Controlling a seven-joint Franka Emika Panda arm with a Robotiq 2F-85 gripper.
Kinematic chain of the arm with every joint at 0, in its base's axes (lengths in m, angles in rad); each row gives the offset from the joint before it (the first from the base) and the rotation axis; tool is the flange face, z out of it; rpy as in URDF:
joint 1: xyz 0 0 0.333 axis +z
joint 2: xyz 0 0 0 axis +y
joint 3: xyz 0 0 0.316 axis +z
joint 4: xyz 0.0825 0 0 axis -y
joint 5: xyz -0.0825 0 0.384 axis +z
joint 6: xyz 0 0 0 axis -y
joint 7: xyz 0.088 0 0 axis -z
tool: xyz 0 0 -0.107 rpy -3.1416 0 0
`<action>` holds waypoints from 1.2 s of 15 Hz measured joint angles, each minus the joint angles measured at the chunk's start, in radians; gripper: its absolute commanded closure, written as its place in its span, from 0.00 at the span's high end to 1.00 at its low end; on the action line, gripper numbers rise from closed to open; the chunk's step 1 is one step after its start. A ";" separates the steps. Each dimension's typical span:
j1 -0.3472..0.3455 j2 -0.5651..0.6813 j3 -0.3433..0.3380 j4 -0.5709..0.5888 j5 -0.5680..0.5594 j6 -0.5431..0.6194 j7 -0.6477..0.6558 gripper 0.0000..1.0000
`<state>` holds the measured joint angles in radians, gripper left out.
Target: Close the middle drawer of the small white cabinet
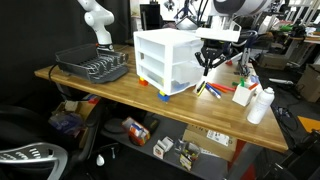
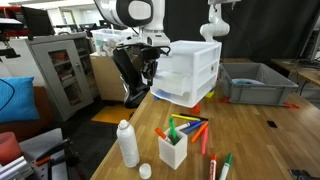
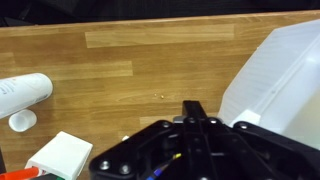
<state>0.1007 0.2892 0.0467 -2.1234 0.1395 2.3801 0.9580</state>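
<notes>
nearest, in an exterior view: white bottle (image 2: 127, 143) upright near the counter (image 2: 262, 140) edge, with a small white cap (image 2: 146, 171) on the wood just beside it. next along is a white cup (image 2: 172, 152) holding coloured markers. loose markers (image 2: 196, 130) lie flat just behind it.

mid-scene: end effector (image 1: 208, 62) hangs fingers-down over the counter, just beside the small white cabinet (image 1: 165, 58), on the side that faces the bottle and markers. wrist view: the fingertips (image 3: 194, 108) meet in one dark bar, so it is clenched with nothing between them. a corner of the cabinet sits just to their right in that view; contact cannot be told.

middle drawer (image 2: 172, 72): in the cabinet's stack, between the like drawers above and below, front turned toward the end effector. at this size i cannot tell whether it is flush with its neighbours or stands out. the cabinet is upright on small coloured feet (image 1: 165, 95), near the middle of the counter.

farther: dish rack (image 1: 92, 66) on the counter, on the far side of the cabinet from the end effector and apart from it. behind the rack a white arm (image 1: 97, 22) rises at the back.
</notes>
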 measured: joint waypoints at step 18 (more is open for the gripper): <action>0.023 0.111 0.024 0.130 0.101 0.055 -0.051 0.00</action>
<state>0.1235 0.4002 0.0704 -1.9931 0.2400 2.4354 0.9068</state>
